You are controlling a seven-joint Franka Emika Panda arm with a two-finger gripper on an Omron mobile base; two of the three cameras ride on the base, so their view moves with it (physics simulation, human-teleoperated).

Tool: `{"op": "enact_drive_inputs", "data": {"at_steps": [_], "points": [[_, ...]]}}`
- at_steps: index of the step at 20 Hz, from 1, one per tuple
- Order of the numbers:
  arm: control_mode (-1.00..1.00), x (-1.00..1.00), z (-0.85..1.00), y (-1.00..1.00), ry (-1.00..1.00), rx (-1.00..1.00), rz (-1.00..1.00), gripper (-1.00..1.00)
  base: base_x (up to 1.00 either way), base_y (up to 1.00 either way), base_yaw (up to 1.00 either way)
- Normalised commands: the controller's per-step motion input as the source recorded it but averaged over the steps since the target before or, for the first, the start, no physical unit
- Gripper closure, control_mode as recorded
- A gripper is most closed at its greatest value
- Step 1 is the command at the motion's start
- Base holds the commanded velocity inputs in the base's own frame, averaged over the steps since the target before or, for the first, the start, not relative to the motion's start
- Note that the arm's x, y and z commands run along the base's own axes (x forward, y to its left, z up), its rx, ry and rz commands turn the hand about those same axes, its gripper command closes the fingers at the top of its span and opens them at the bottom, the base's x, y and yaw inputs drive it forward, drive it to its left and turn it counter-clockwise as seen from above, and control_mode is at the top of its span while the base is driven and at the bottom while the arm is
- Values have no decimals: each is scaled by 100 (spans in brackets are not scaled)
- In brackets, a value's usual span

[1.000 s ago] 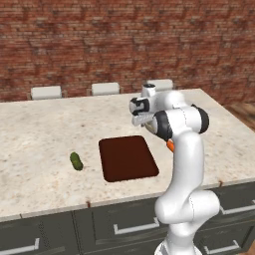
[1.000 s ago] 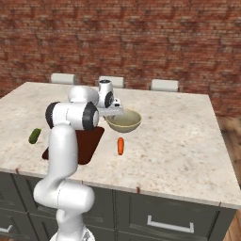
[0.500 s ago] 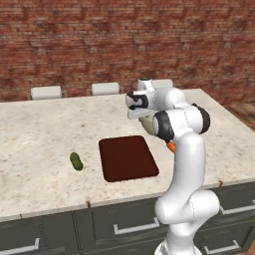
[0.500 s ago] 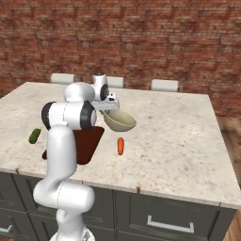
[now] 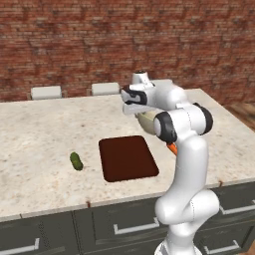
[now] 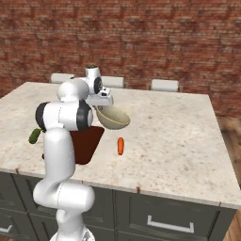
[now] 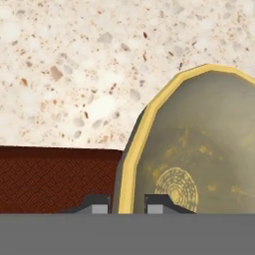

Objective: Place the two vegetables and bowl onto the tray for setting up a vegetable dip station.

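The gripper pinches the rim of the bowl, holding it tilted above the counter. The tray lies at the bowl's seven o'clock in the left base view.

**White arm, dark joints**

The arm is built of glossy white, rounded tubular segments. Black bands ring its joints. A bulbous white base segment sits lowest. The white hand carries black panels, and the pincer ends in small dark finger tips.
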Motion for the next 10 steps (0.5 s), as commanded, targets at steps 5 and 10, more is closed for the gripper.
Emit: {"op": "enact_drive_inputs", "data": {"at_steps": [5,10], "points": [[-100,-26,27,29,10,-1,-8,100,0,0,0],[-100,-18,10,34,0,-7,-7,100,0,0,0]]}}
